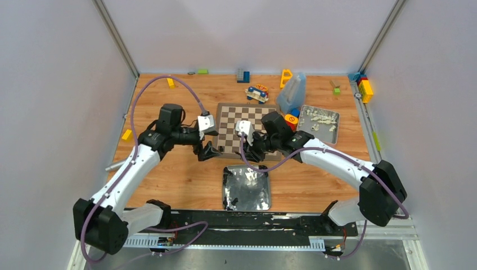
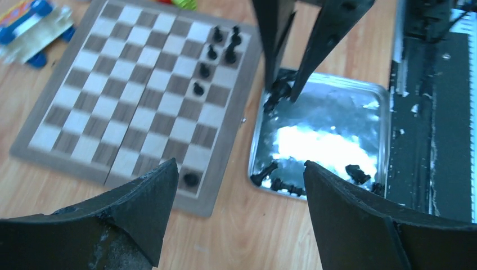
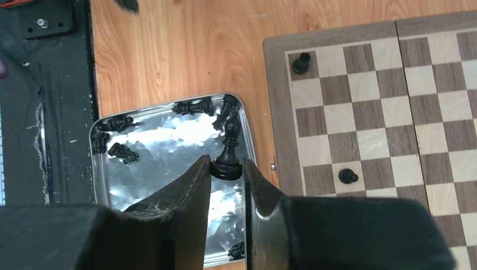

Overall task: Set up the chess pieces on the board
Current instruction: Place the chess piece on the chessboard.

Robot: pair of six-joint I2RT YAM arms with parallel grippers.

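The wooden desk (image 1: 185, 174) carries everything. The left arm (image 1: 132, 169) and the right arm (image 1: 337, 160) both reach inward, and their wrists come close together over the near edge of the board (image 1: 230, 119). The board lies flat at mid-desk, a checked wooden square with a brown border. A shiny silver tray (image 3: 157, 149) sits just in front of it, close beside its near edge. A second tray (image 1: 336, 128), holding pale bits, lies by the board's right side, with a clear plastic jug (image 1: 292, 93) behind it. Coloured toy blocks (image 1: 365, 89) are scattered along the far and side edges of the desk.

The left jaws stand wide apart and empty, hovering by the board's near left corner. The right jaws are narrow, pinched on the base of a tall black piece (image 3: 228, 149). It is held tilted between them over the tray corner closest to the board. Its base is well clear of the tray.

Of the chess pieces (image 2: 216, 53), six stand clustered in the two board rows nearest the tray, toward the right. A lone rook (image 2: 191, 179) stands on the near left corner square. Several toppled pieces (image 3: 194, 106) lie along the edges of the silver tray.
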